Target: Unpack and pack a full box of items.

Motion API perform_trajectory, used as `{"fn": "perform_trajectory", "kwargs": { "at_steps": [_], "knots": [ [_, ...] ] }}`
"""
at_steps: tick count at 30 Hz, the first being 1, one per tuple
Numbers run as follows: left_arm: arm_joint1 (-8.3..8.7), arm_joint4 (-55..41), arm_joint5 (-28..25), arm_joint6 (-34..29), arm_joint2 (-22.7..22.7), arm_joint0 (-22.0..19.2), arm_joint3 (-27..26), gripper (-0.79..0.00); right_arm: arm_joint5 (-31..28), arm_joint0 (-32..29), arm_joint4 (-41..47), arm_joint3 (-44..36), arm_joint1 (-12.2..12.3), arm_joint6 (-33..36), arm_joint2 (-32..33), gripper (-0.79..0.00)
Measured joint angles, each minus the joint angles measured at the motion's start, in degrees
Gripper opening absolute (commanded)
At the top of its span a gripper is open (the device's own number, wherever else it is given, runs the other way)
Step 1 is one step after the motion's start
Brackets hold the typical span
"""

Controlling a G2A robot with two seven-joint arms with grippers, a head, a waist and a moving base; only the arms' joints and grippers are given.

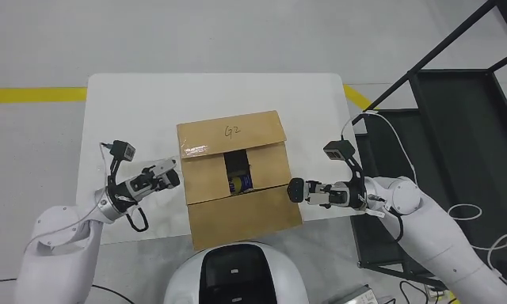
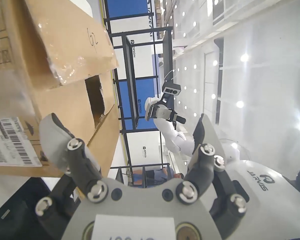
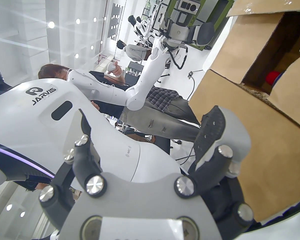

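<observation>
A brown cardboard box [image 1: 230,134] stands in the middle of the white table [image 1: 135,106]. Its flaps are folded nearly flat, leaving a dark gap [image 1: 239,177] where a blue item [image 1: 244,182] shows. In the right wrist view a red item [image 3: 272,77] sits inside the box [image 3: 252,131]. My left gripper [image 1: 164,177] is open beside the box's left wall [image 2: 65,38], its fingers [image 2: 55,136] spread with nothing between them. My right gripper [image 1: 297,191] is open at the box's near right corner, one finger [image 3: 212,131] close against the cardboard.
A black metal rack [image 1: 444,146] stands just off the table's right edge, behind my right arm. Bare table lies beyond the box and to its left. The box's near side comes close to the table's front edge.
</observation>
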Motion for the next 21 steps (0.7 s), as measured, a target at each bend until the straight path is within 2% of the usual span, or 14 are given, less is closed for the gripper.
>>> {"fn": "perform_trajectory", "kwargs": {
  "at_steps": [4,10,14,21],
  "knots": [
    [-0.09,0.5,0.7,0.4,2.7,-2.5,1.4,0.0,0.0,0.0,0.0,0.0,0.0,0.0,0.0,0.0],
    [-0.25,1.4,1.8,2.1,6.0,-6.5,6.2,0.0,0.0,0.0,0.0,0.0,0.0,0.0,0.0,0.0],
    [-0.34,-0.3,0.8,2.2,7.1,-8.0,8.6,0.0,0.0,0.0,0.0,0.0,0.0,0.0,0.0,0.0],
    [-0.44,-3.0,-2.3,3.6,7.7,-10.2,9.7,0.0,0.0,0.0,0.0,0.0,0.0,0.0,0.0,0.0]
  ]
}}
